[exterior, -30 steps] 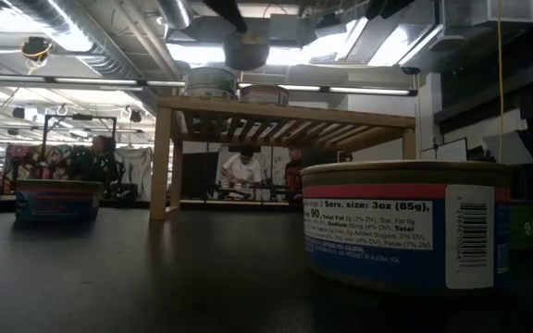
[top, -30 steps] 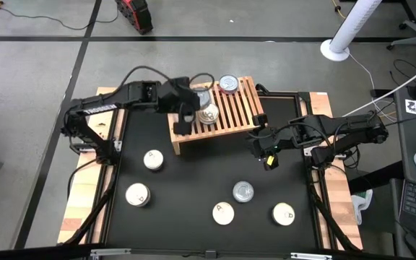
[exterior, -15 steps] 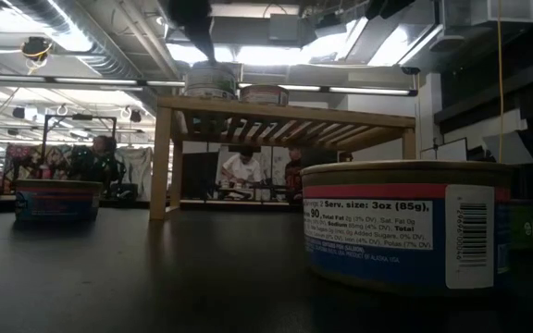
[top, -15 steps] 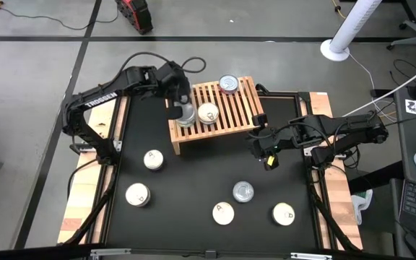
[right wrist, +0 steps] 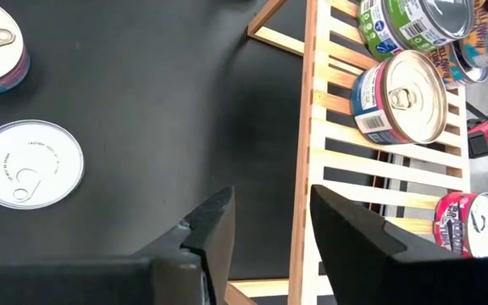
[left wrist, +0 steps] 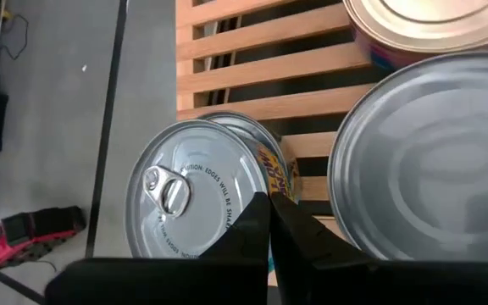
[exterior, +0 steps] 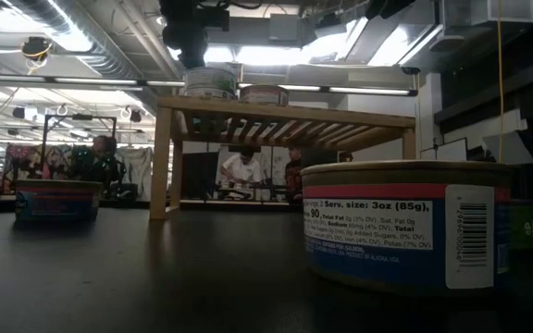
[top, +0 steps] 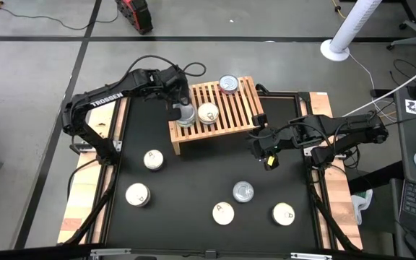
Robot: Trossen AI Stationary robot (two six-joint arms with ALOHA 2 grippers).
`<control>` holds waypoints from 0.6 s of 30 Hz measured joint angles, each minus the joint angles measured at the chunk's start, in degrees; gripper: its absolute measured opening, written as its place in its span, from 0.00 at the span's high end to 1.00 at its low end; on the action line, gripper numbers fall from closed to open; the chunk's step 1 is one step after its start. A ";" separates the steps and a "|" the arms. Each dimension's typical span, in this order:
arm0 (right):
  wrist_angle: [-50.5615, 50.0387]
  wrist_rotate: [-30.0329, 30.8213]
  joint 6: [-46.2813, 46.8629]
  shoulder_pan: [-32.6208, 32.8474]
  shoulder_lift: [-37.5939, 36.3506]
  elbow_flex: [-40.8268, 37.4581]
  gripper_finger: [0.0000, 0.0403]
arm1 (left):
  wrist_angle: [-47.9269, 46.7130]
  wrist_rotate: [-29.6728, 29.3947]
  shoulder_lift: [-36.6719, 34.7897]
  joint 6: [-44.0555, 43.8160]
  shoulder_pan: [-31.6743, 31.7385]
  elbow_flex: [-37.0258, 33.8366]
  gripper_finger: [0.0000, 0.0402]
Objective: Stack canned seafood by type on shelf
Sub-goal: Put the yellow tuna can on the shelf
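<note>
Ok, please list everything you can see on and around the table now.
table: one, black.
shelf: one, light wood, far side of the table.
shelf cans: three seen from above, two silver lids, one cream.
table cans: five, four white lids, one silver, in front of the shelf.
left gripper: shut, above the shelf's left end.
right gripper: open, empty, right of the shelf.

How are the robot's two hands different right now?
The left hand is shut, fingers pressed together; the right hand is open, with a gap. The left hand is over the cans on the shelf; the right hand is over the black table beside the shelf. Both are dark and empty.
</note>
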 joint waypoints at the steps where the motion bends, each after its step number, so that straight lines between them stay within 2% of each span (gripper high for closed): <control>1: 0.01 0.00 0.01 0.00 0.00 0.00 0.62 | 0.49 -0.05 0.01 0.32 0.00 -0.40 1.00; 18: 0.07 -0.01 0.19 -0.02 0.00 0.00 0.62 | 3.62 -0.04 -0.05 2.28 0.28 -3.24 0.97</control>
